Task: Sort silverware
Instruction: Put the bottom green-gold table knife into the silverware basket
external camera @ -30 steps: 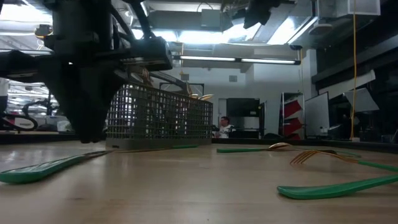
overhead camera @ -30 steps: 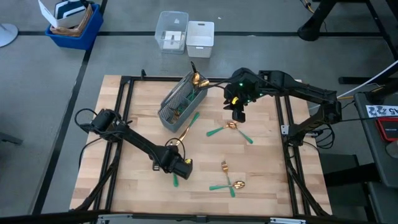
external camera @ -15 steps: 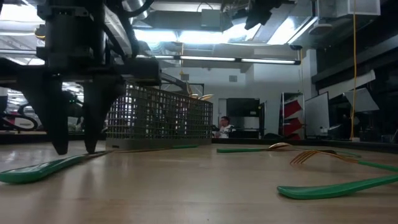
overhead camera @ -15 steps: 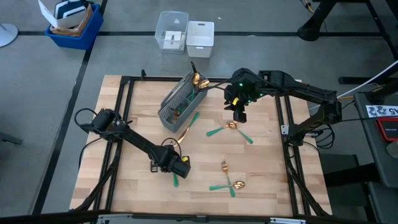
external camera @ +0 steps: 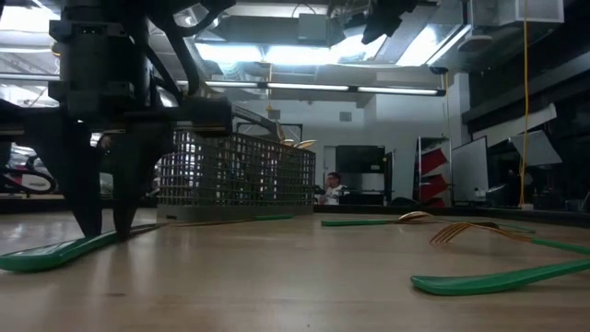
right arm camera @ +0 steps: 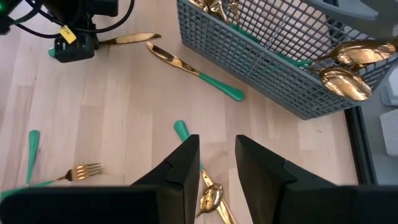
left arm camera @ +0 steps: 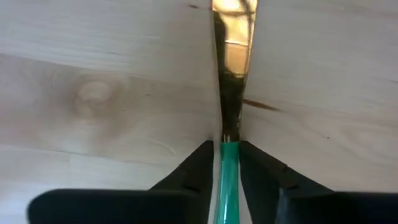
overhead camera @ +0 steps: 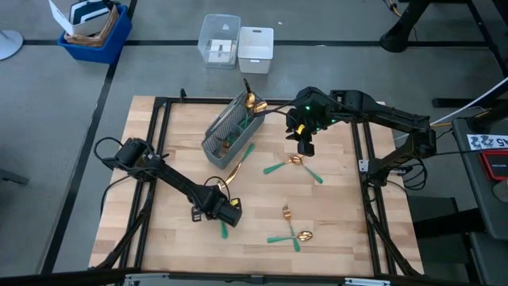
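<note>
The silverware has gold heads and teal handles. Several pieces stand in the grey mesh caddy (overhead camera: 230, 127), which sits on the table's far half. A knife (overhead camera: 240, 161), a crossed spoon and fork (overhead camera: 294, 163), another fork (overhead camera: 287, 213) and a spoon (overhead camera: 302, 236) lie flat on the wood. My left gripper (overhead camera: 223, 213) stands at the table's near middle, fingers down on the wood, shut on one more knife (left arm camera: 231, 74). My right gripper (overhead camera: 305, 147) hovers open right of the caddy, above the crossed pair (right arm camera: 208, 199). My left gripper pinches the knife between its two fingers (external camera: 122, 221) by the teal handle, close to where it meets the gold blade (left arm camera: 227, 158). The fingers come from above, pointing down, and lie across the handle. The knife lies flat on the table, handle end (external camera: 37, 256) toward the near edge.
Black frame rails (overhead camera: 163, 143) run along the table's left and right sides. Beyond the far edge stand a clear bin (overhead camera: 218, 40), a white box (overhead camera: 255, 44) and a blue bin (overhead camera: 91, 28). A person (external camera: 332, 187) sits far back in the room.
My left gripper has shifted slightly toward the table's left, come down with its fingers spread on either side of the knife's handle, then narrowed them onto it. The knife has stayed flat where it was. My right gripper has kept still.
</note>
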